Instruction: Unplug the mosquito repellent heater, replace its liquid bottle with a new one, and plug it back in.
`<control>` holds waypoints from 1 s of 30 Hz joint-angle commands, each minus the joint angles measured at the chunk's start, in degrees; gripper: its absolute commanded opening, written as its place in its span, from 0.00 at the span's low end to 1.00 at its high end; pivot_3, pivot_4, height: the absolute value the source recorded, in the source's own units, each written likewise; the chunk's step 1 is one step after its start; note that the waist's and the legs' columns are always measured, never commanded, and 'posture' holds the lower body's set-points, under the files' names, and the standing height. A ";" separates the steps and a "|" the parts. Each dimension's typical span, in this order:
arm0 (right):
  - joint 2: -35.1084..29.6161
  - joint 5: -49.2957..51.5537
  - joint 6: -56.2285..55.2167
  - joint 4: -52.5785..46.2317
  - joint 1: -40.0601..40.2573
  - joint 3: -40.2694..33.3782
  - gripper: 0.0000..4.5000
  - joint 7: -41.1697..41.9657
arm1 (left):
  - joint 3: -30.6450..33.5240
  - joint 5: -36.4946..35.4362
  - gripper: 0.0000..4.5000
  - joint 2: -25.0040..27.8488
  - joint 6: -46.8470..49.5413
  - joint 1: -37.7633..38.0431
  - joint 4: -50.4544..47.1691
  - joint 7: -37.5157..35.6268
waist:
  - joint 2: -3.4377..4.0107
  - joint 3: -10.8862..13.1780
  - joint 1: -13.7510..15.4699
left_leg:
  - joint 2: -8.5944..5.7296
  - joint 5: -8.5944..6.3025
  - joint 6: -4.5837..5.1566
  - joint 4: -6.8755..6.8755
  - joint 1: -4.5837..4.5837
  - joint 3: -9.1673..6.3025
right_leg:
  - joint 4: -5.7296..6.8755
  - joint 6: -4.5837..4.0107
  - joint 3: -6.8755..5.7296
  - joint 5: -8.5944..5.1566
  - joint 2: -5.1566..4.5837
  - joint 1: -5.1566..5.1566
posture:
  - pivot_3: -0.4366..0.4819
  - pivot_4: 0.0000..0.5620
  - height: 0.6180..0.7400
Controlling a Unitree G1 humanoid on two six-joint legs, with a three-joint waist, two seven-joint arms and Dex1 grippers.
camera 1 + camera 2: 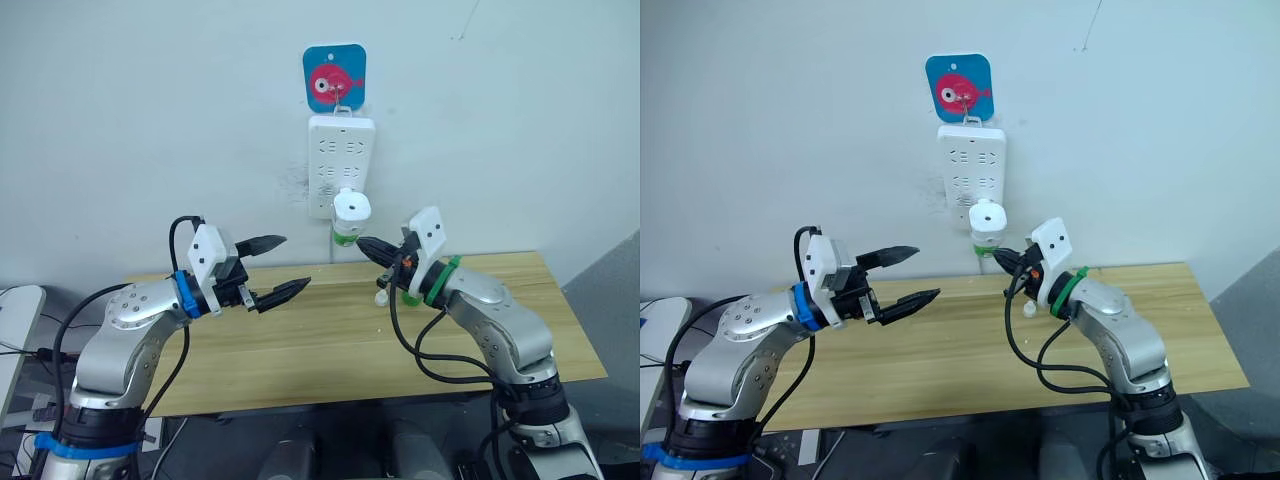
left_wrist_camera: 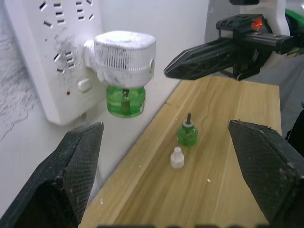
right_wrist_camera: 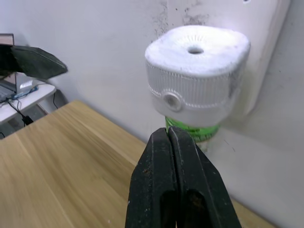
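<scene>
Mosquito repellent heater (image 1: 351, 208) sits plugged into the white power strip (image 1: 340, 150) on the wall, green bottle (image 2: 125, 100) screwed in beneath it, just beyond the right gripper (image 1: 366, 246), whose fingers are pressed together and empty, tips just short of the bottle. Left gripper (image 1: 279, 267) hangs well apart with its jaws spread wide, holding nothing. Past them on the wooden table (image 1: 300, 340) stand a spare green bottle (image 2: 187, 133) and a small white cap (image 2: 176, 157), side by side.

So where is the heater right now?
The heater is plugged into the power strip on the wall, just above the table's far edge, beside the right gripper.
</scene>
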 commanded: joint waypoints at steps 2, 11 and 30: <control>1.02 0.46 -0.92 -1.56 -1.33 -0.10 0.01 -0.59 | -0.89 -0.17 1.00 -0.92 -0.77 -2.07 -1.01 0.12 | 0.00 0.00 0.00 | -0.01 0.00 0.00 0.01 -0.01 0.00 | -0.02 0.00 0.01 0.00 0.00 -0.01 | 0.52 0.32 1.00; 1.12 -0.13 -1.61 -1.75 -1.60 -0.14 0.01 -1.47 | -1.46 -0.25 1.00 -1.54 -0.71 -3.20 -0.98 0.50 | 0.00 0.00 -0.05 | 0.00 0.01 -0.01 0.00 -0.01 -0.01 | 0.02 0.00 0.01 0.00 0.01 -0.03 | 0.51 0.31 1.00; 1.81 -0.25 -2.18 -1.31 -2.07 -1.18 0.01 -3.31 | -0.93 -0.68 1.00 -1.64 -0.28 -3.68 -1.47 1.07 | 0.00 0.00 -0.06 | -0.01 0.01 -0.02 0.01 -0.02 0.00 | 0.02 0.00 0.01 0.00 0.01 -0.04 | 0.50 0.30 1.00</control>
